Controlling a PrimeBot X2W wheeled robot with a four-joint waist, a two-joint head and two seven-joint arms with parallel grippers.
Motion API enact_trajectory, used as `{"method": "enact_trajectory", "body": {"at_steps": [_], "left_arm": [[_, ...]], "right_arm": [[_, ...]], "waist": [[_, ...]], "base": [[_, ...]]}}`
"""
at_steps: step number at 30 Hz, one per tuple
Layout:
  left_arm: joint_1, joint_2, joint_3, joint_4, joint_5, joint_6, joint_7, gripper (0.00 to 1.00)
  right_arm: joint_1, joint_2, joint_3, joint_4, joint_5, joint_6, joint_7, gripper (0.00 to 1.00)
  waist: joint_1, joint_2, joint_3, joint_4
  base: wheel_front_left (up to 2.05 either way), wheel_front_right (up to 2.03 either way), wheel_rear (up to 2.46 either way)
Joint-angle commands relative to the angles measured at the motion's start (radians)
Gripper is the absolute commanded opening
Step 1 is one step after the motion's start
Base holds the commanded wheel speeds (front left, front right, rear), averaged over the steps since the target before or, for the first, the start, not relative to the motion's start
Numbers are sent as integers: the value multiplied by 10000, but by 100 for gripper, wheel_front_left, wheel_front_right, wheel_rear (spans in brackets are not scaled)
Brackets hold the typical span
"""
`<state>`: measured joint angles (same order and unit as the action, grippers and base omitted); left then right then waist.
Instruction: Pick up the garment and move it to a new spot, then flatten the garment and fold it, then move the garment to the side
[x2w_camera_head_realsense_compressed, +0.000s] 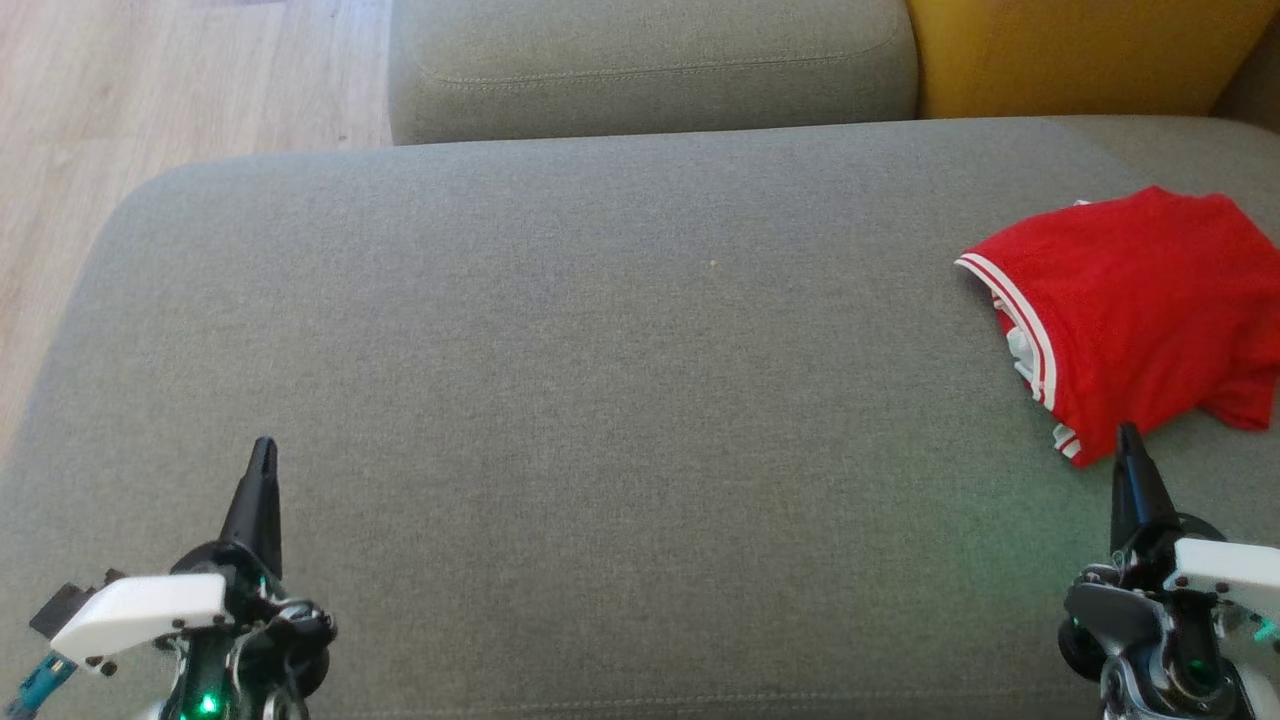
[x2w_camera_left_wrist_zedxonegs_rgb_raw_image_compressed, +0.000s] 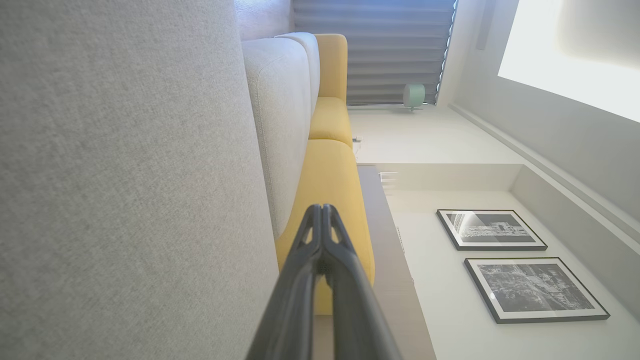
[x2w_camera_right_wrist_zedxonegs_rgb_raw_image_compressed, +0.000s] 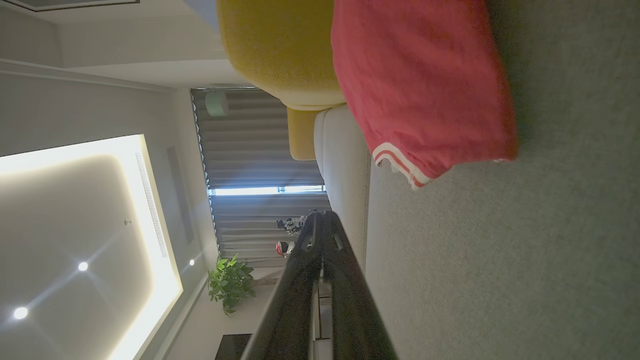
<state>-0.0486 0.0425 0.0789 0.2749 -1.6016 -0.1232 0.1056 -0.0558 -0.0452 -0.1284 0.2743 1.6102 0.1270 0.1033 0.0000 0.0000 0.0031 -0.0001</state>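
Red jersey cloth with white-striped trim: the garment (x2w_camera_head_realsense_compressed: 1140, 300) lies as a folded bundle at the right end of the grey sofa seat (x2w_camera_head_realsense_compressed: 600, 350). It runs off the right edge of my head view, so I cannot tell its full length. Its striped band faces the robot's left and runs diagonally from the far left corner down to the near edge, with white fabric showing beneath it. The part I can see stretches more across the seat than front to back. A yellow cushion (x2w_camera_head_realsense_compressed: 1080, 50) stands behind it, a grey back cushion (x2w_camera_head_realsense_compressed: 650, 60) sits further left, and pale wood floor (x2w_camera_head_realsense_compressed: 150, 100) shows past the seat's left end.

My right gripper (x2w_camera_head_realsense_compressed: 1128, 432) sits low at the near right and points away from the robot. Its tip is at the bundle's near striped corner, and I cannot tell whether it touches. From the right wrist camera its fingers (x2w_camera_right_wrist_zedxonegs_rgb_raw_image_compressed: 300, 280) are pressed together on nothing, and the cloth lies ahead and off to one side. My left gripper (x2w_camera_head_realsense_compressed: 264, 445) is at the near left, well apart from the garment. It is likewise closed and empty, rolled on its side close over the seat.
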Motion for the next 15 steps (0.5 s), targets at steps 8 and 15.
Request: {"method": "enact_trajectory", "body": {"at_steps": [8, 15], "left_arm": [[-596, 78, 355, -295, -65, -75, 82, 0], [-596, 78, 354, -296, -66, -75, 81, 0]], "right_arm": [[-517, -92, 194, -298, 24, 37, 61, 0], [-518, -87, 188, -297, 18, 37, 65, 0]], "waist": [[0, 0, 0, 1], [0, 0, 0, 1]], "base": [[0, 0, 0], [0, 0, 0]]}}
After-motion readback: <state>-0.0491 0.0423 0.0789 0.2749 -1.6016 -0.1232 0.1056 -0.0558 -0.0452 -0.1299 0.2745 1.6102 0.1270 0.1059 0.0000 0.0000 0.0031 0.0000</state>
